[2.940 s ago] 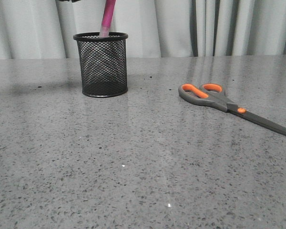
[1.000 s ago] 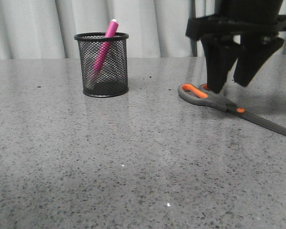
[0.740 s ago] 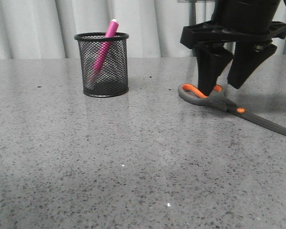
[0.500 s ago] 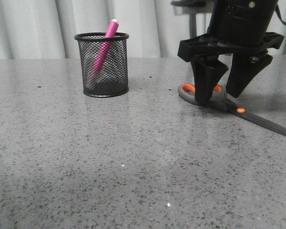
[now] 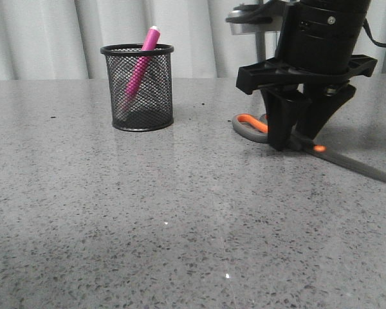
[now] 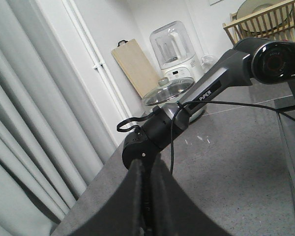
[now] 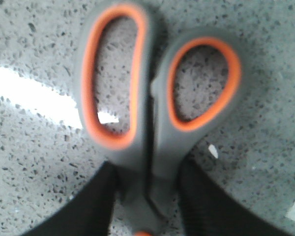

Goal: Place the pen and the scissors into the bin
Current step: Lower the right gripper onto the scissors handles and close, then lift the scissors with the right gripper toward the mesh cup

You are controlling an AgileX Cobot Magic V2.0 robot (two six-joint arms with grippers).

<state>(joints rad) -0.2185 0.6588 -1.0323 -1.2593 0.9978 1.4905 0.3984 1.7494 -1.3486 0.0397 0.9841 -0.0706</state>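
The pink pen (image 5: 140, 64) leans inside the black mesh bin (image 5: 156, 103) at the back left, its white tip above the rim. The scissors (image 5: 247, 125) lie flat on the table at the right, blades pointing right. My right gripper (image 5: 294, 143) is down on the table, its fingers closing on both sides of the scissors' neck between the loops and the orange pivot. In the right wrist view the orange-lined loops (image 7: 155, 123) fill the frame and the gripper (image 7: 150, 209) is closing on the neck. My left gripper (image 6: 148, 164) is shut and empty, out of the front view.
The grey speckled table (image 5: 148, 212) runs to a curtain at the back. The left wrist view shows my right arm (image 6: 221, 81) over the table, with a cutting board (image 6: 135, 69) and kitchen appliances (image 6: 179, 54) behind it.
My right gripper has come down over the scissors and its fingers are closing on the neck. The scissors' handles have shifted slightly left. The pen and the bin have not moved in the last second.
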